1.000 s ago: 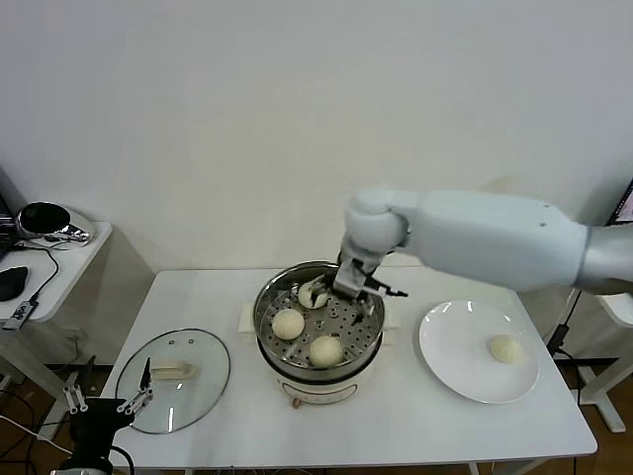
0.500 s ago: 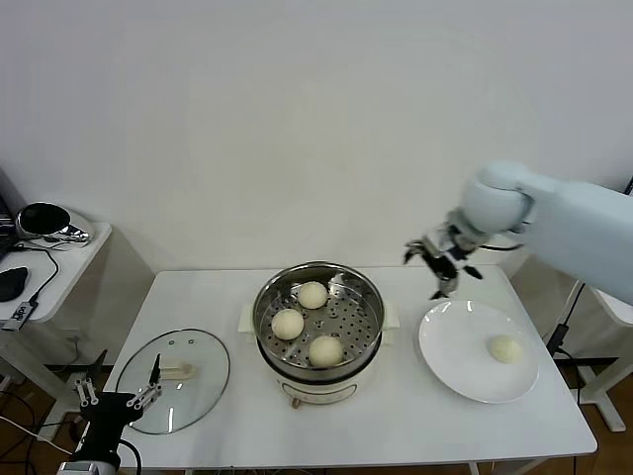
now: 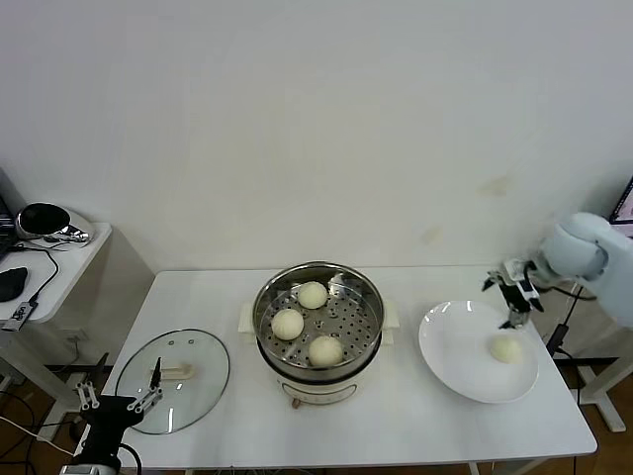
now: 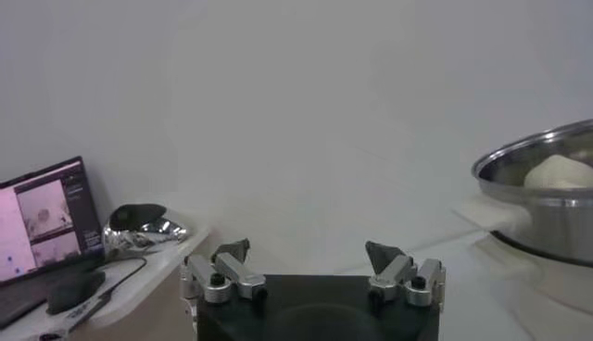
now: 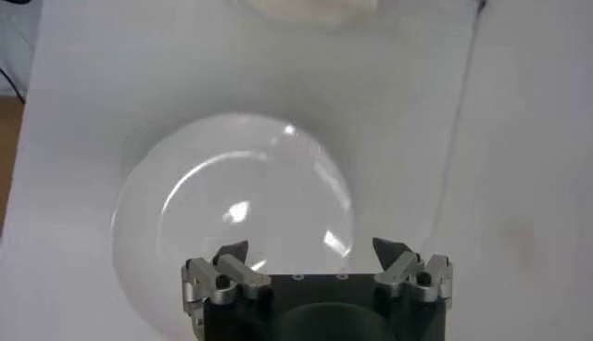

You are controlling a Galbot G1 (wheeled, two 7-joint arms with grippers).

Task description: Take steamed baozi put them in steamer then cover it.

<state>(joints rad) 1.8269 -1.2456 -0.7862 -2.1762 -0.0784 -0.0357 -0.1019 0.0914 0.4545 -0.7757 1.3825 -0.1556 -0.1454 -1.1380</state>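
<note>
The steamer [image 3: 318, 322] stands open at the table's centre with three baozi on its tray: one at the back [image 3: 313, 295], one on the left [image 3: 288, 324], one at the front [image 3: 326, 350]. A fourth baozi [image 3: 505, 348] lies on the white plate [image 3: 460, 351] to the right. My right gripper [image 3: 514, 297] is open and empty, above the plate's far right edge, just behind that baozi; its wrist view shows the plate [image 5: 232, 213] below the gripper [image 5: 313, 252]. The glass cover [image 3: 173, 379] lies flat at the left. My left gripper [image 3: 117, 404] is open, raised by the cover's near edge.
A side table [image 3: 59, 262] at the far left holds a shiny metal object [image 3: 45, 220], a mouse and a laptop [image 4: 46, 222]. The left wrist view shows the steamer's rim [image 4: 547, 195]. A cable hangs off the table's right edge.
My right gripper left a baozi at the back of the steamer, lifted out empty and swung right to the plate's far edge. The left gripper barely shifted.
</note>
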